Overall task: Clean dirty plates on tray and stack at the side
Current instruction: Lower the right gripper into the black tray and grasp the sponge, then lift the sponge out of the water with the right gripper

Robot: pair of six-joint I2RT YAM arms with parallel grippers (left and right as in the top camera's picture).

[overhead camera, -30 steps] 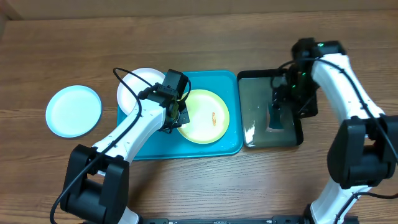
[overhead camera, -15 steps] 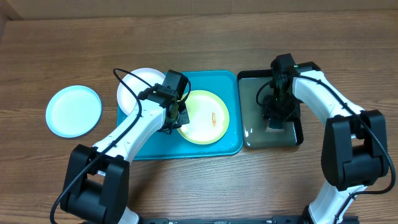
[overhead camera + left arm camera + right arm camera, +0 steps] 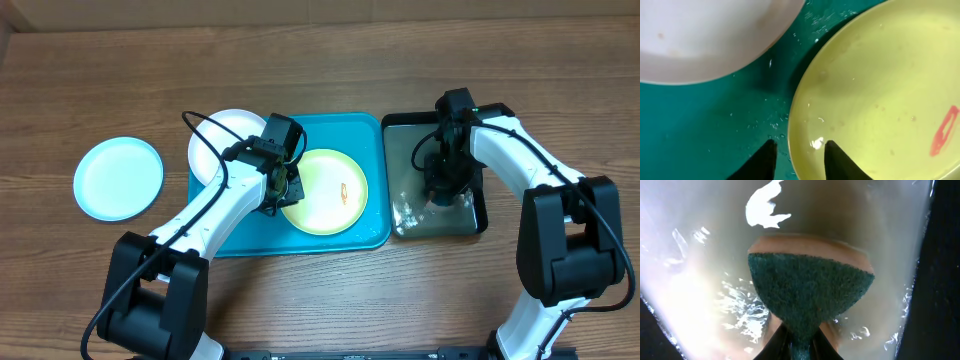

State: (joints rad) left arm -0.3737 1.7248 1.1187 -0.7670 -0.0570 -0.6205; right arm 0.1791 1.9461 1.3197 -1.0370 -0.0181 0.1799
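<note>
Of three plates, the yellow-green plate (image 3: 325,190), marked by one orange smear (image 3: 345,188), lies in the teal tray (image 3: 240,235) mid-desk. The white plate (image 3: 215,140) overlaps that tray's far left corner, and the pale cyan plate (image 3: 118,178) sits toward the desk's left edge. The left end effector (image 3: 797,160) stands apart astride the yellow-green rim; the right end effector (image 3: 799,347) is clamped on one green sponge (image 3: 810,290) over the black tray (image 3: 410,150).

The right arm (image 3: 520,150) has come down over the black tray's (image 3: 400,130) middle. The right gripper (image 3: 797,347) has closed from wide open onto the green sponge (image 3: 810,295), pinching it into a fold. The left gripper (image 3: 800,152) has released its clamp. Its fingers (image 3: 765,162) now stand apart astride the yellow-green plate's (image 3: 880,90) rim.
</note>
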